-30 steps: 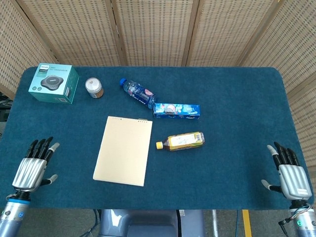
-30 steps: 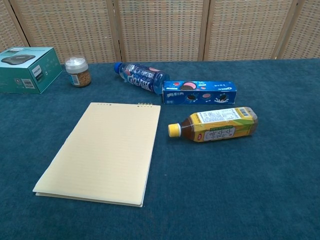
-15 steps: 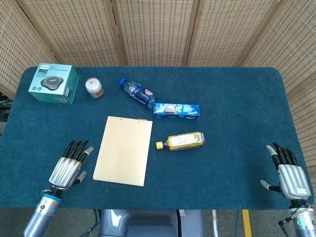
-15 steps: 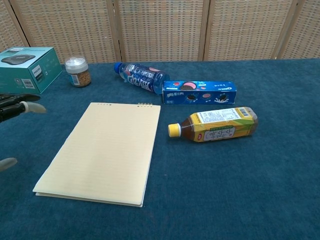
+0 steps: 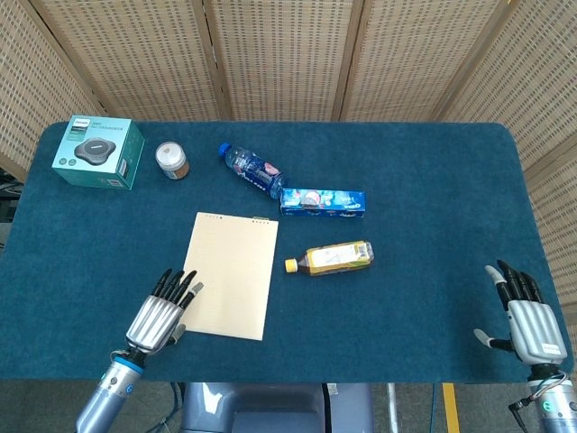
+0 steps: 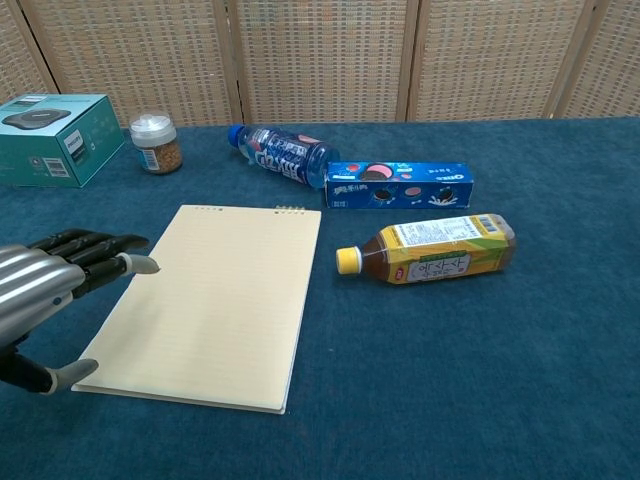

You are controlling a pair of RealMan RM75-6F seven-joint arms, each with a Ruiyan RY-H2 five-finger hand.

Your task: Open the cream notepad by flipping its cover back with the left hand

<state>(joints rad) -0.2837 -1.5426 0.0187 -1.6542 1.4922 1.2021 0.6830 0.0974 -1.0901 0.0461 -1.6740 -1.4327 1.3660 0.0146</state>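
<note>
The cream notepad (image 5: 226, 274) lies flat and closed on the blue table (image 5: 424, 180), near the front edge and left of centre, its bound edge turned toward the far side. The left hand (image 5: 160, 316) sits at the notepad's front left corner with its fingers stretched out and apart, holding nothing; in the chest view the fingertips (image 6: 140, 264) reach over the pad's left edge, and the thumb lies low beside the front corner, though whether any of them touch the paper cannot be told. The right hand (image 5: 526, 320) is well apart from everything, at the front right corner of the table, fingers spread and empty. Just to the right of the notepad lies a yellow-capped tea bottle (image 5: 331, 258) on its side, cap pointing toward the pad. Behind it lies a blue biscuit box (image 5: 322, 202), and touching the box's left end is a water bottle (image 5: 251, 170), also on its side with its blue cap pointing to the far left. Farther left stands a small jar (image 5: 171, 160) with a pale lid, upright, and beyond it a teal carton (image 5: 97, 152) near the far left corner. A woven screen (image 5: 288, 54) closes off the back.
</note>
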